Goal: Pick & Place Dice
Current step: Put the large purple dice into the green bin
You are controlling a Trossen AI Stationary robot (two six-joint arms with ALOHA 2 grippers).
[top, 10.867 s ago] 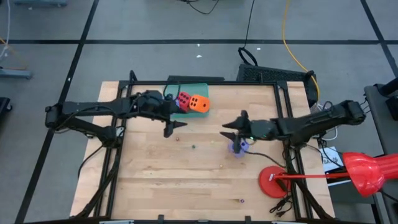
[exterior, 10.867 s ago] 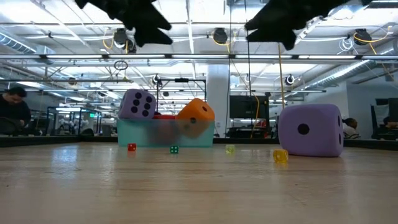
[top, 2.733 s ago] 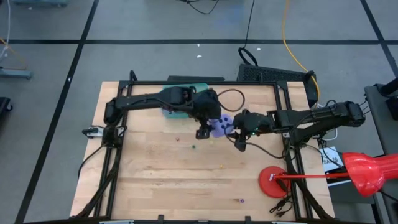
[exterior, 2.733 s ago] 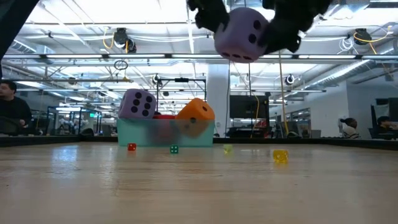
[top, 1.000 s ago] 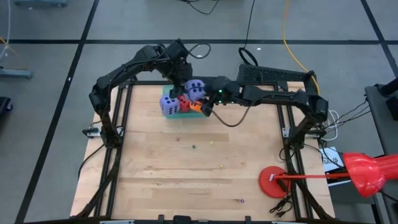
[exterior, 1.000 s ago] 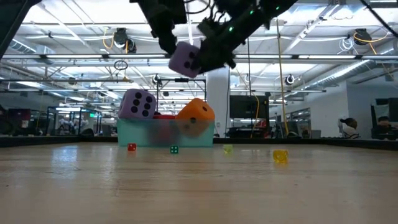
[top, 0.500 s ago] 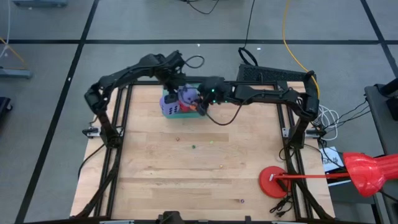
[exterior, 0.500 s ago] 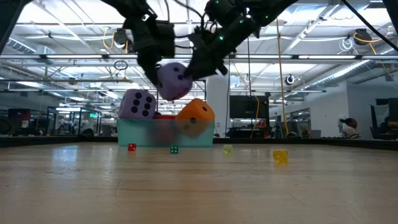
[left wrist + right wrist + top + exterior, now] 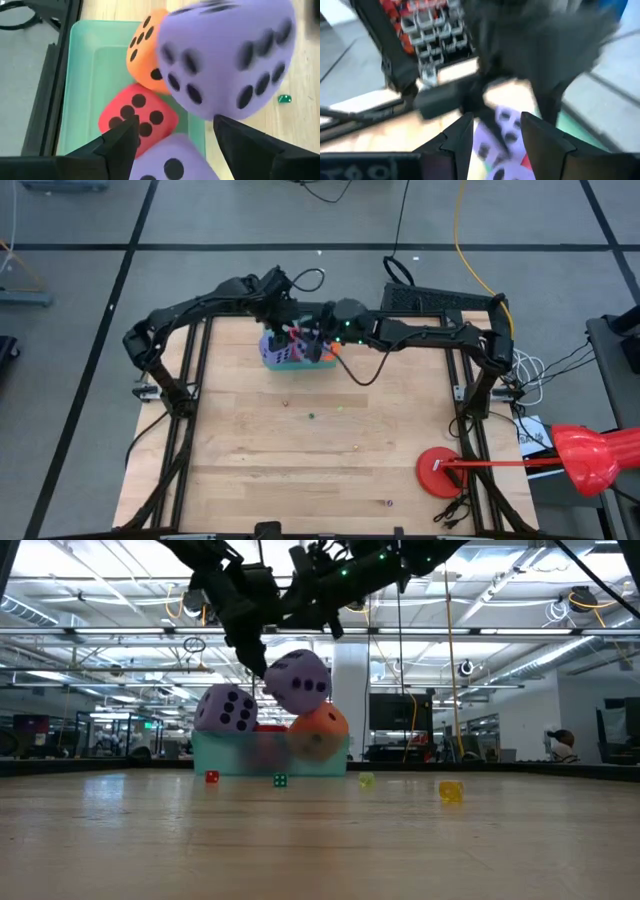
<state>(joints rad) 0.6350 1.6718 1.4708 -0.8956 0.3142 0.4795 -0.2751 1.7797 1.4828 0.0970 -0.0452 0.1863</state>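
Left to right across the table:

**Left arm.** Your left gripper [image 9: 176,120] is over the teal tray [image 9: 80,75] at the far edge. Its fingers [image 9: 122,140] are partly apart and nothing lies between them.

**Dice.** All four are at the tray.
- A purple die [image 9: 225,708] is on the left of the tray.
- The red die [image 9: 137,117] is low in the middle.
- The orange die [image 9: 318,730] is on the right.
- The upper purple die [image 9: 298,680] is above the red and orange dice, just past the left fingertips. I cannot tell whether it already rests on them or is still clear of them.

**Right arm.** Your right gripper [image 9: 497,117] is just beside the left one, over the tray's right side. Its fingers [image 9: 460,132] are partly apart and appear to hold nothing.

**Handling.**
- The dice look like light foam, so they should give under the pads and are unlikely to be damaged.
- Expect them to bounce and roll, and a stacked one may tip out of the shallow tray.
- If you have to take one up again, close on two opposite flat faces through the middle, not on corners, and squeeze only lightly.

**Views.**
- The low view alone shows the height of the pile, and that the upper die is over the orange one. It also shows tiny dice on the bare wood, such as a small green die [image 9: 279,780].
- The left wrist view alone shows the empty gap between the left fingers and the red die, which is mostly hidden at table level.
- The high view confirms both arms meet at the tray, but the arms cover most of the dice.
- The right wrist view is largely filled by the other arm.
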